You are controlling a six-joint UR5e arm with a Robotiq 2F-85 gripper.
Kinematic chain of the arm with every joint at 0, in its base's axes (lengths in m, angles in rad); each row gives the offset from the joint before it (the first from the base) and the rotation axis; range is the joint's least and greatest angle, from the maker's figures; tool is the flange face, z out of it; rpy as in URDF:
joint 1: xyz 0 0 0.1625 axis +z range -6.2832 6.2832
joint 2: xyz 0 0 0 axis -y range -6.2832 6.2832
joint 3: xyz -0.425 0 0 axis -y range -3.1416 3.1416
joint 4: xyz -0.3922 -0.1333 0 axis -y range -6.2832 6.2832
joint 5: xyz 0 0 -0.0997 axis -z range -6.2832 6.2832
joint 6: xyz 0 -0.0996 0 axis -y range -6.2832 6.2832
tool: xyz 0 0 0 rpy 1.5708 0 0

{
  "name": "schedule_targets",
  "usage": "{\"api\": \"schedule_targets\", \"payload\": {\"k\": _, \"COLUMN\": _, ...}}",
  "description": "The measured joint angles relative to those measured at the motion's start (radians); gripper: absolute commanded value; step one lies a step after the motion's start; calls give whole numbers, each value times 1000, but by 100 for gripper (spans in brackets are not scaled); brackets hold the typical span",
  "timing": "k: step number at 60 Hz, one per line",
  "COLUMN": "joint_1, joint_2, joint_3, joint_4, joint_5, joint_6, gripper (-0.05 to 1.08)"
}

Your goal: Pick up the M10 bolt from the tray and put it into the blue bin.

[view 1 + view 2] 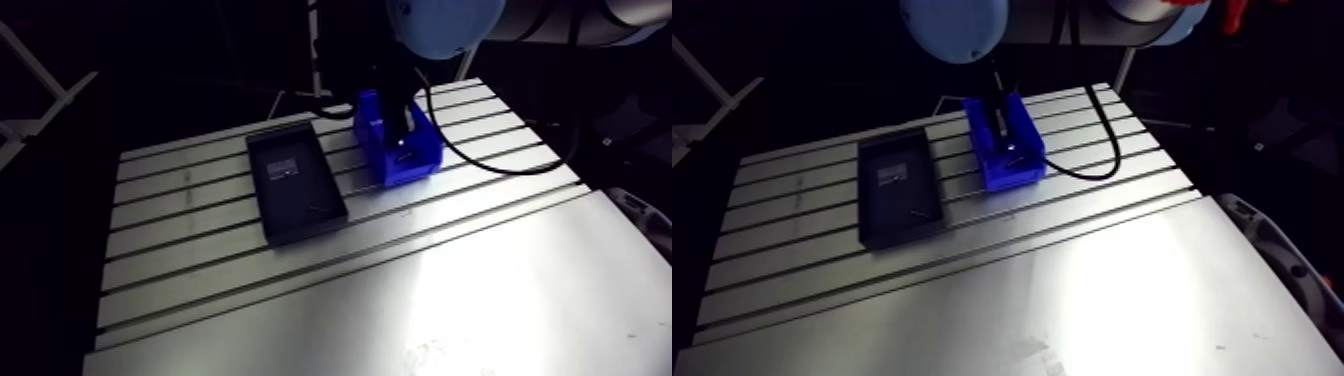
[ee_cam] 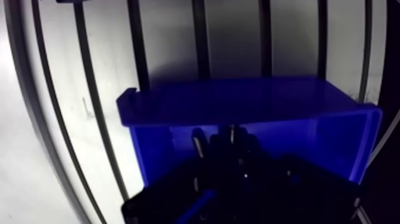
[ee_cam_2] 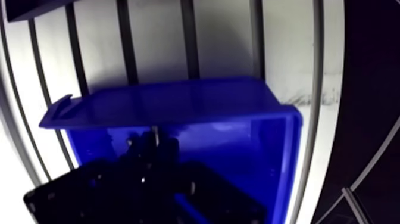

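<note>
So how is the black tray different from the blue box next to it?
The tray is black; the bin is blue. The tray is shallow and long; the bin is shorter with taller walls. The end effector hangs over the bin, not over the tray. Both sit on the slotted table, open on top.

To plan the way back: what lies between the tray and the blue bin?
Nothing. The arm view shows only bare slotted table between the tray and the bin.
</note>
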Motion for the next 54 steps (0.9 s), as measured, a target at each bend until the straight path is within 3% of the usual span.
{"api": "schedule_targets", "payload": {"k": 6, "joint_1": 0, "joint_2": 4, "joint_3": 1, "joint_4": -8, "joint_5": 0, "joint_6": 0, "gripper": 101}}
{"api": "schedule_targets", "payload": {"k": 8, "joint_1": 0, "joint_2": 5, "joint_3": 1, "joint_4": -9, "joint_5": 0, "joint_6": 0, "gripper": 94}}
{"api": "schedule_targets", "payload": {"k": 9, "joint_1": 0, "joint_2": 6, "joint_3": 1, "joint_4": -11, "joint_5": 0, "joint_6": -1, "gripper": 78}}
{"api": "schedule_targets", "payload": {"k": 10, "joint_1": 0, "joint_2": 6, "joint_3": 1, "joint_4": -11, "joint_5": 0, "joint_6": -1, "gripper": 54}}
{"api": "schedule_targets", "payload": {"k": 11, "joint_1": 0, "joint_2": 6, "joint_3": 1, "joint_4": -12, "joint_5": 0, "joint_6": -1, "gripper": 54}}
{"api": "schedule_targets", "payload": {"k": 12, "joint_1": 0, "joint_2": 7, "joint_3": 1, "joint_4": -12, "joint_5": 0, "joint_6": -1, "gripper": 32}}
{"api": "schedule_targets", "payload": {"k": 19, "joint_1": -2, "joint_2": 7, "joint_3": 2, "joint_4": -15, "joint_5": 1, "joint_6": -2, "gripper": 10}}
{"api": "schedule_targets", "payload": {"k": 20, "joint_1": -2, "joint_2": 7, "joint_3": 2, "joint_4": -15, "joint_5": 2, "joint_6": -3, "gripper": 3}}
{"api": "schedule_targets", "payload": {"k": 33, "joint_1": -1, "joint_2": -21, "joint_3": 2, "joint_4": 5, "joint_5": 6, "joint_6": -8, "gripper": 1}}
{"api": "schedule_targets", "payload": {"k": 54, "joint_1": 1, "joint_2": -117, "joint_3": -50, "joint_4": 152, "joint_5": 22, "joint_6": 2, "gripper": 1}}
